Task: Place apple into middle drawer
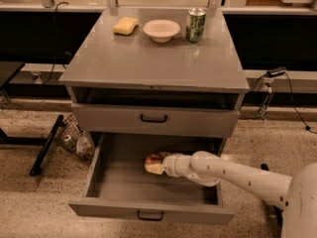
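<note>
Camera view looks down on a grey desk [148, 63] with its middle drawer [124, 185] pulled wide open. The white arm [237, 175] reaches in from the right, and its claw [158, 164] sits inside the tray, opening around the apple [152, 162]. The apple's red top and yellowish patch show just past the wrist. It is over the drawer floor, toward the back and near the middle; whether it touches the floor I cannot tell. Above, the higher drawer front [198, 123] is shut. On the desk's far edge stand a yellow sponge [125, 25], a white bowl [161, 29] and a green can [195, 25] in a row, left to right.
</note>
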You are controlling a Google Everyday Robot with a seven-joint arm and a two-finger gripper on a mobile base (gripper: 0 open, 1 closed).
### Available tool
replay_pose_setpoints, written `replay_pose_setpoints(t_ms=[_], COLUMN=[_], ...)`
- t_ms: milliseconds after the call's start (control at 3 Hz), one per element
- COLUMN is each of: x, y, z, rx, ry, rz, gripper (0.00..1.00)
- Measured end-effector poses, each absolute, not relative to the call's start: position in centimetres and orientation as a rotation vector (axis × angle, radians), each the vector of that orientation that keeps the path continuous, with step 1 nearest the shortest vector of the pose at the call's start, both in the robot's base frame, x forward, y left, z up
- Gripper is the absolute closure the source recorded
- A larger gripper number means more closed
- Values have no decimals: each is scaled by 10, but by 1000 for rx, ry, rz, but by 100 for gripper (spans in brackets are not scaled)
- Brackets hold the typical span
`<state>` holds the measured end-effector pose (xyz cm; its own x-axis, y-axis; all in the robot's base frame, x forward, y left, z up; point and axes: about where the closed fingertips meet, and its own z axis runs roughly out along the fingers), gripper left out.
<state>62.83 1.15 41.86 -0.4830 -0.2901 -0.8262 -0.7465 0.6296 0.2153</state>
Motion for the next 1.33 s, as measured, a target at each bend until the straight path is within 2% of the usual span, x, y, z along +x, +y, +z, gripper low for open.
replay_pose_setpoints(t_ms=[333, 667, 1333], x=[638, 636, 584], y=[9, 5, -60], z=[417, 424, 481], rx=[-797, -801, -678], ry=[2045, 2033, 2020], rz=[741, 736, 606], gripper=[5, 0, 0])
